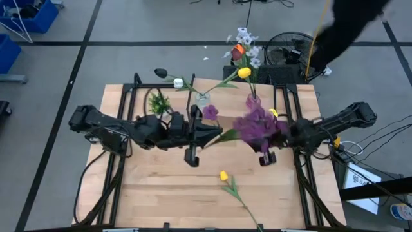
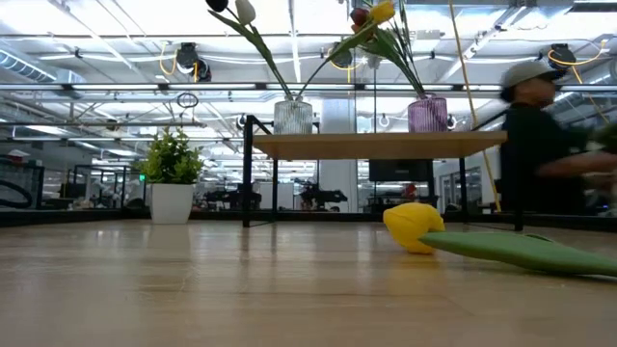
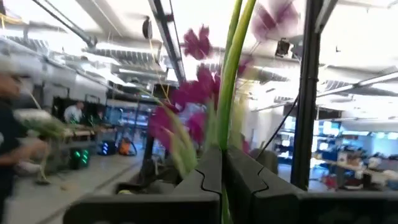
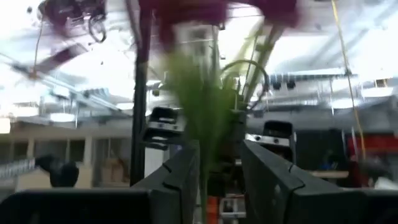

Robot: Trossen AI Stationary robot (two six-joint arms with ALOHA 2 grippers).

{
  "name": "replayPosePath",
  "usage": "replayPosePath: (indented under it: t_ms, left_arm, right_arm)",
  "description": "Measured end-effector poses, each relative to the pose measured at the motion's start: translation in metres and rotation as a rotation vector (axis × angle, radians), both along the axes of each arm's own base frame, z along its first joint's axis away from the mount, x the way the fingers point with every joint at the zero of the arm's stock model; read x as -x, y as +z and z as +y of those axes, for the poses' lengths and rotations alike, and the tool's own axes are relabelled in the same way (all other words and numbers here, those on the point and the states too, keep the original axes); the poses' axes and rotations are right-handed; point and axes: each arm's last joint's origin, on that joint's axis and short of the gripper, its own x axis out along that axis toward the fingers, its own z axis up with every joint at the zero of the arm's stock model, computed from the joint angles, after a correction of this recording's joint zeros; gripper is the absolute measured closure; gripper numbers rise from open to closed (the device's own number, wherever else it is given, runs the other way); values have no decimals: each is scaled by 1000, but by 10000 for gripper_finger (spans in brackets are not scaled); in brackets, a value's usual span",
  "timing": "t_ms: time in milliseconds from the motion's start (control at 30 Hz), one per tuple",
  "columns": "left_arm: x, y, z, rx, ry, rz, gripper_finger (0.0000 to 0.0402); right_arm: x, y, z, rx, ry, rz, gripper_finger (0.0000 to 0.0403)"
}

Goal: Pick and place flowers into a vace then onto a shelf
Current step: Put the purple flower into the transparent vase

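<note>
1. The high view looked straight down on the whole table [image 1: 161,187].
2. The low view sat at tabletop height, facing level toward the shelf [image 2: 376,145]; both views shared the yellow flower [image 2: 415,227].
3. Each wrist view looked close past its fingers at purple flowers [image 3: 186,99].

A yellow flower [image 2: 415,226] lies on the table [image 2: 193,289] with its green stem running off toward the picture's right edge. Behind it stands the shelf [image 2: 376,145], bearing a clear ribbed vase [image 2: 293,117] and a purple vase [image 2: 427,114], both holding flowers. A small potted plant [image 2: 172,178] sits farther left, and a person [image 2: 545,145] in dark clothing and a cap is beyond the table at right.
</note>
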Motion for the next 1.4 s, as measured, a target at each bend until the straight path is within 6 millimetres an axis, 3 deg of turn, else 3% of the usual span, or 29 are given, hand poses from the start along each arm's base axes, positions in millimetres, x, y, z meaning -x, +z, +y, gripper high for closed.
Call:
replayPosePath:
  t_ms: [200,333,467,567,733,867,1067,1233,1400]
  left_arm:
    - [27,21,-5,-66,78,-19,397]
    - [40,29,-7,-97,135,-12,397]
    - [42,30,-8,-88,134,-2,397]
    - [38,26,-9,-66,87,10,397]
    - [28,16,-14,-96,6,38,398]
    - [32,21,-14,-98,-7,11,398]
    - [27,12,-14,-97,10,106,398]
    - [21,4,-14,-58,34,160,397]
    - [24,7,-13,-28,24,139,383]
  right_arm:
    - [14,16,23,84,-78,141,288]
    - [23,38,39,147,-152,188,288]
    - [26,62,49,239,-284,238,288]
    - [17,71,50,240,-309,243,287]
    - [-5,67,45,152,-189,239,256]
    - [-15,63,39,108,-189,242,213]
    - [-23,68,36,82,-128,109,167]
    - [-29,64,36,110,-71,112,171]
    - [-33,57,35,127,-71,184,219]
